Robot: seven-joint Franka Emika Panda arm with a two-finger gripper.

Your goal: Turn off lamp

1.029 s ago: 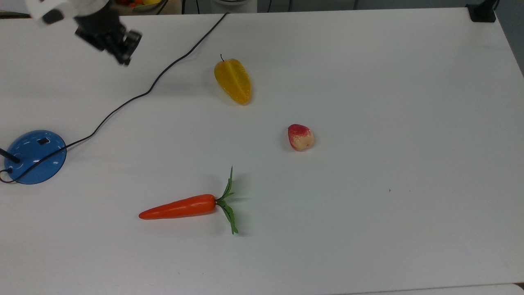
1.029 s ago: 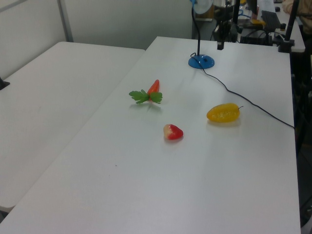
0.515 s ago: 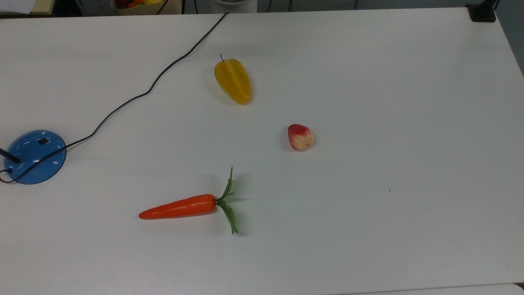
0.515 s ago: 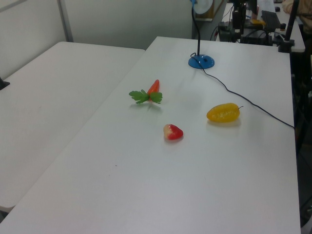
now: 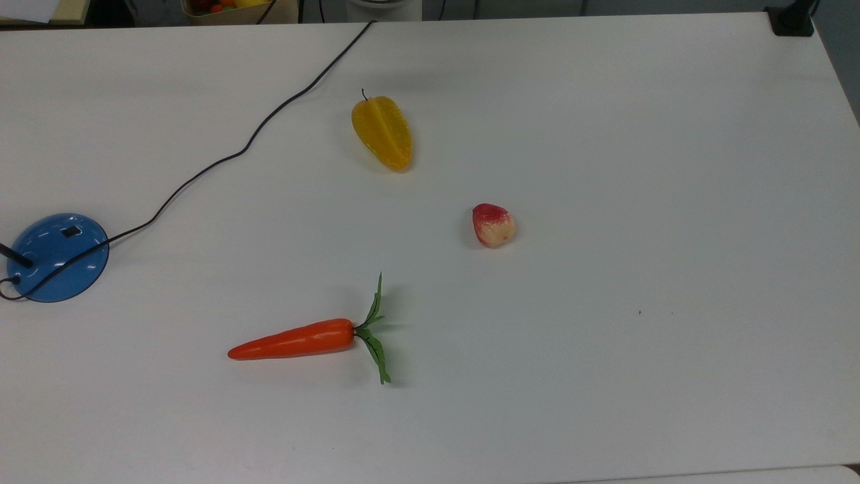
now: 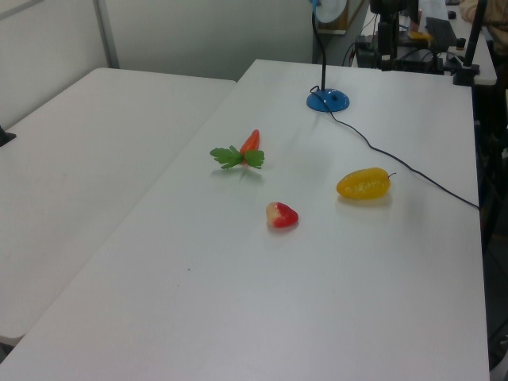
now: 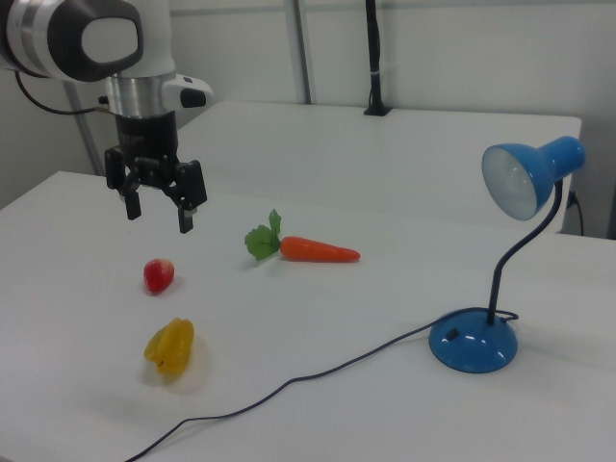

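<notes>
end effector [image 7: 155,211] raised at the right view's left, fingers spread, gripping nothing | strawberry [image 7: 159,275], starfruit [image 7: 170,347], carrot [image 7: 319,250] on desk [image 7: 318,414] between | lamp [image 7: 474,339] well apart at the right view's right, untouched

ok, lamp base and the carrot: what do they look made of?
Lamp base: likely glossy painted metal or hard plastic; bright highlights on the blue dome. Carrot: looks like smooth plastic, with a uniform orange sheen and thin flat green leaves, probably fabric or plastic.
</notes>
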